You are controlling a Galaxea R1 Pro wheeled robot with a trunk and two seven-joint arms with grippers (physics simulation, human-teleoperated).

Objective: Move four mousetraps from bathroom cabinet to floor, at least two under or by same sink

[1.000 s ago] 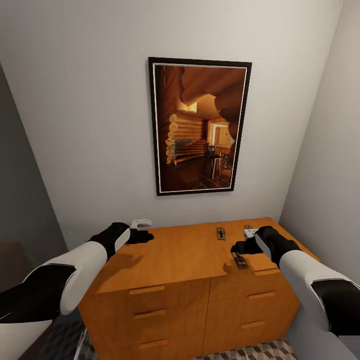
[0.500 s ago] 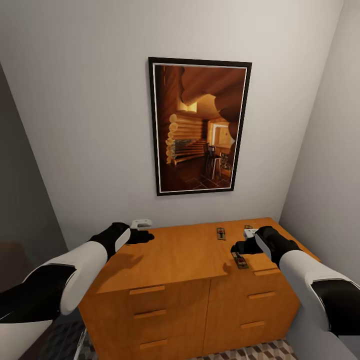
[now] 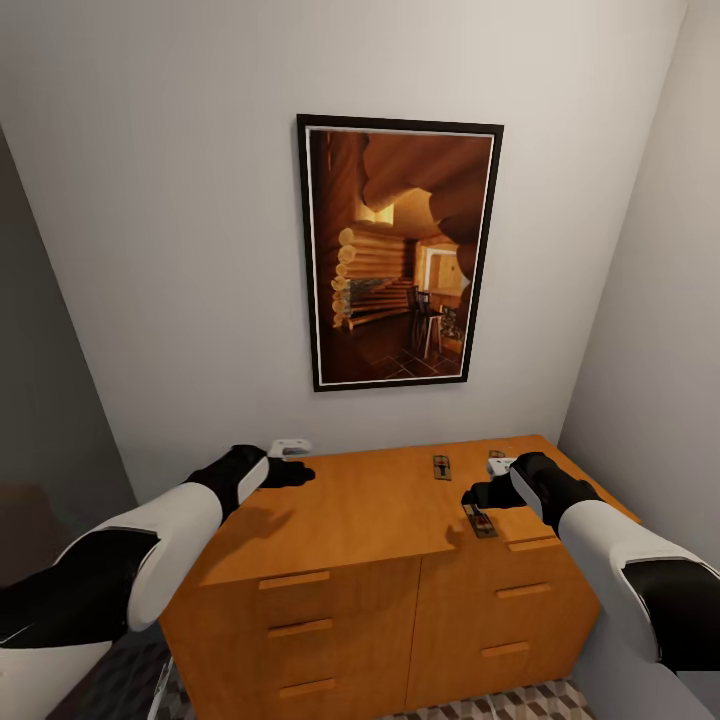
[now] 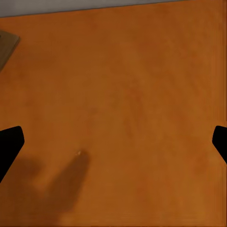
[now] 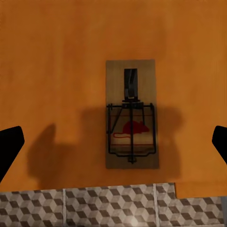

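Observation:
The orange-brown cabinet (image 3: 360, 510) stands against the wall. On its top lie at least three mousetraps, two near the back (image 3: 441, 466) and one at the front edge (image 3: 479, 521). My right gripper (image 3: 472, 497) hangs open just above the front trap. In the right wrist view that mousetrap (image 5: 131, 113) lies between the spread fingertips (image 5: 9, 146), with a red mouse print under its wire. My left gripper (image 3: 300, 473) hovers open over the cabinet top's back left part (image 4: 123, 94). A corner of a flat brownish piece (image 4: 7, 45) shows at the edge of the left wrist view.
A framed picture of a log cabin (image 3: 398, 252) hangs on the wall above the cabinet. Walls close in on the right (image 3: 650, 350) and left. Cube-patterned floor tiles (image 5: 94, 205) show below the cabinet's front edge and at its foot (image 3: 540, 700).
My left arm has moved a little to the right and forward over the cabinet top. The right arm and the mousetraps have stayed where they were.

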